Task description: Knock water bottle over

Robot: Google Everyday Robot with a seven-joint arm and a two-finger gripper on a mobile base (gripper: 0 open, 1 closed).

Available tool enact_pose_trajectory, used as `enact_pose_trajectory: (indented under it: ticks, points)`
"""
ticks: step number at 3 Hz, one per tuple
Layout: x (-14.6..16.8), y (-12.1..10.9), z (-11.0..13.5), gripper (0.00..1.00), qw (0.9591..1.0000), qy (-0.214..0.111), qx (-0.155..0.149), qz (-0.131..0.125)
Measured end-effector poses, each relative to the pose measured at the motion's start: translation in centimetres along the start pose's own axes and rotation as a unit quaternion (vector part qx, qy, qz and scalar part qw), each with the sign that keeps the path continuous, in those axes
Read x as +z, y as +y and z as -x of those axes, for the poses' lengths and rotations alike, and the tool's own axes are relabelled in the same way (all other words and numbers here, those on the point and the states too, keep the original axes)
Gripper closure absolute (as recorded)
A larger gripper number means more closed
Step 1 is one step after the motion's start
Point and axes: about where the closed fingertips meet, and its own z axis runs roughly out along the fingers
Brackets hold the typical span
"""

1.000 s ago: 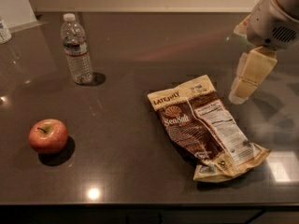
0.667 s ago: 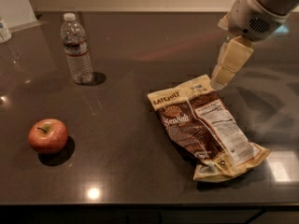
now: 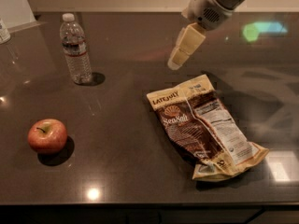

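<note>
— Where is the gripper (image 3: 177,59)?

— Up in the air, over the back of the table (image 3: 121,171), a bit to the right. It hangs from the big white arm (image 3: 212,3) and points down and to the left.

— Is it holding something?

— Nothing that I can see. It is spread apart.

— What is closest to it?

— The chip bag (image 3: 205,125). It lies flat on the table, and its top edge is just in front of the gripper, lower down.

— And the water bottle (image 3: 76,50)?

— Way off to the left of the gripper, well apart from it, near the back left of the table. It stands straight up with its white cap on top, so its long side runs up and down.

— So which way must the gripper go?

— Left, I think, straight across the table. I see nothing standing between them. There is only this one arm, so it has to do the job. My guess is that a push high up, near the cap, tips the bottle more easily than a push down low.

— Is the apple (image 3: 47,135) in the way?

— No. It sits near the front left, closer to us, well apart from the bottle.
</note>
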Motion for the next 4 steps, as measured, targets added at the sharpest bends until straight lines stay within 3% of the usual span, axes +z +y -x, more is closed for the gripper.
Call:
enact_pose_trajectory:
  ticks: [2, 4]
  points:
    - [4.9, -0.4, 6.9, 0.00, 0.9969, -0.076, -0.008, 0.017]
    - [8.8, -1.0, 12.6, 0.00, 0.9908, -0.135, 0.004, 0.014]
